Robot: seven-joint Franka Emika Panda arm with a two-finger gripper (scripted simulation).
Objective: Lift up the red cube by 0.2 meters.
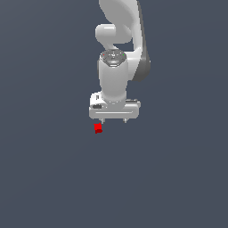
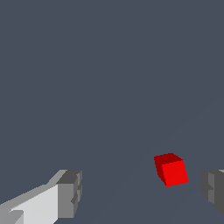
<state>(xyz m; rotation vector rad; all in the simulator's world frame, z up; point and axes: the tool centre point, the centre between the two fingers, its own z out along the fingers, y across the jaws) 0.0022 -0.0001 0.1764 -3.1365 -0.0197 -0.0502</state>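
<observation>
The red cube (image 1: 98,128) is tiny and bright red and lies on the flat grey floor, just below the white gripper's finger on the exterior view's left. My gripper (image 1: 114,121) points straight down with its fingers spread wide and nothing between the pads. In the wrist view the cube (image 2: 171,169) lies between the two grey fingertips (image 2: 70,192), much nearer one of them, and touches neither. The gripper (image 2: 142,192) is open and empty.
The white arm (image 1: 118,53) rises from the gripper toward the top of the exterior view. The grey floor (image 1: 53,169) spreads flat all around with no other objects in sight.
</observation>
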